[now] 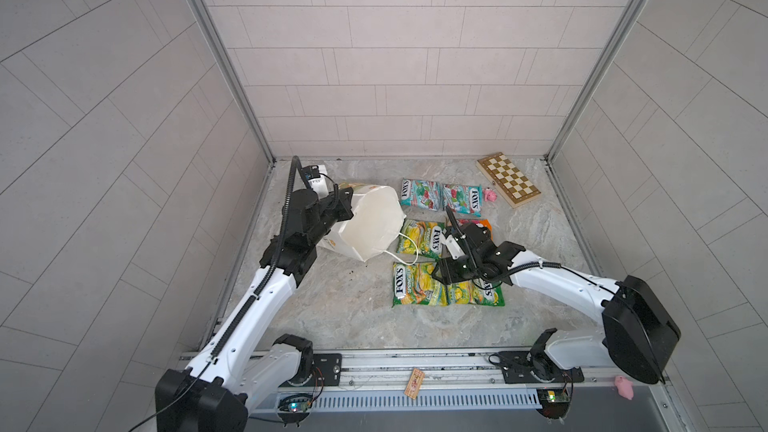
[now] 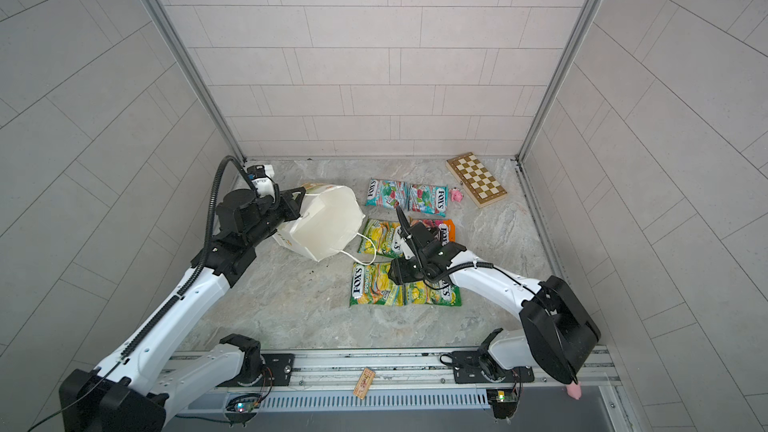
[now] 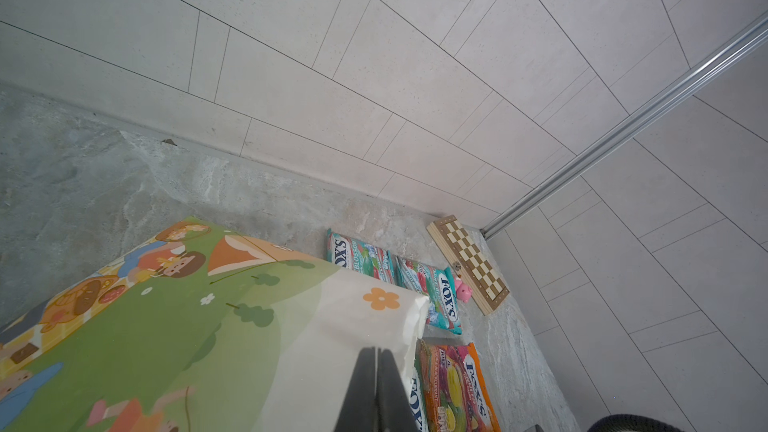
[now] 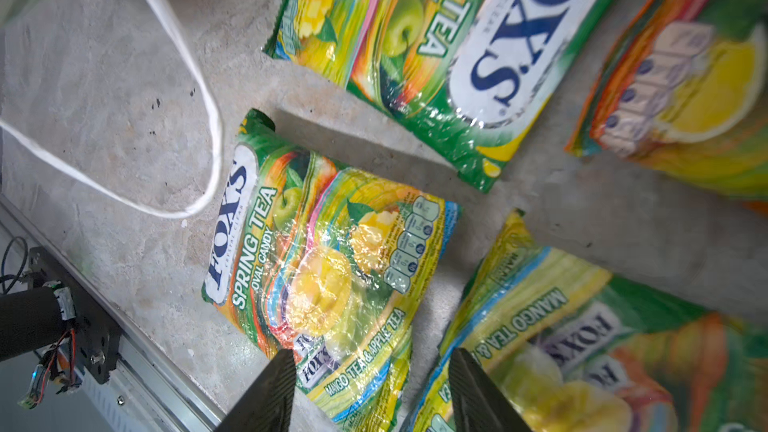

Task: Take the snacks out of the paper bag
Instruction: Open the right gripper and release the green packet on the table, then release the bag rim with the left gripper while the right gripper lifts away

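Observation:
The white paper bag [image 1: 374,222] [image 2: 328,222] [image 3: 199,326] is tipped toward the right, and only white paper shows inside its open mouth. My left gripper [image 1: 350,206] [image 2: 300,206] [image 3: 377,353] is shut on one of its cord handles. Several snacks lie flat on the table: two teal packets [image 1: 419,194] [image 1: 462,200], three green-yellow ones [image 1: 422,236] [image 4: 328,259] [image 4: 561,347] and an orange-pink one [image 3: 457,388], partly hidden under my right arm in both top views. My right gripper [image 1: 437,275] [image 2: 393,274] [image 4: 372,367] hangs open just above the two nearest green-yellow packets, holding nothing.
A folded chessboard [image 1: 508,179] lies at the back right with a pink toy pig [image 1: 490,195] beside it. Another pink pig [image 1: 624,386] and a small card [image 1: 413,384] sit on the front rail. The bag's other cord handle [image 4: 199,89] trails beside the packets. Tiled walls enclose three sides.

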Controlling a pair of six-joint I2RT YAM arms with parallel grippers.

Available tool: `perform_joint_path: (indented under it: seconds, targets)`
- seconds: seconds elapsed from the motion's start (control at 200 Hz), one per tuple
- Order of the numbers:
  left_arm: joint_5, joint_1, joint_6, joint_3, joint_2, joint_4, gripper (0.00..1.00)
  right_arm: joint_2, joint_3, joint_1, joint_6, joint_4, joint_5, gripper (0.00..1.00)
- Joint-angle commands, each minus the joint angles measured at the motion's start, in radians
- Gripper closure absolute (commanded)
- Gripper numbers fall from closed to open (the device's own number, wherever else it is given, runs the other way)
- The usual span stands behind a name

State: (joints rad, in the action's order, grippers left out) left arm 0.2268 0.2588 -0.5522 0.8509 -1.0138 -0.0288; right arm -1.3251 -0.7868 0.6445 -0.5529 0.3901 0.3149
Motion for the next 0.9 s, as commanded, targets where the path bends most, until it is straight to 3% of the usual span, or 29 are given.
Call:
perform_joint_path:
  seconds: [0.0, 0.125, 0.58, 0.896]
  targets:
    - [0.043, -0.006, -0.019, 0.036, 0.012, -0.025, 1.0, 0.057, -0.01, -0.012, -0.003, 0.047, -0.108, 0.39]
    - [0.111, -0.007, -0.041, 0.052, 0.011, -0.05, 1.0, 0.112, 0.019, -0.044, -0.004, 0.047, -0.143, 0.39]
    - [0.119, 0.051, -0.141, 0.218, -0.082, -0.004, 1.0, 0.283, 0.125, -0.279, 0.022, 0.077, -0.095, 0.39]
    - [0.117, 0.103, -0.203, 0.273, -0.136, -0.003, 1.0, 0.316, 0.138, -0.341, 0.044, 0.105, -0.063, 0.39]
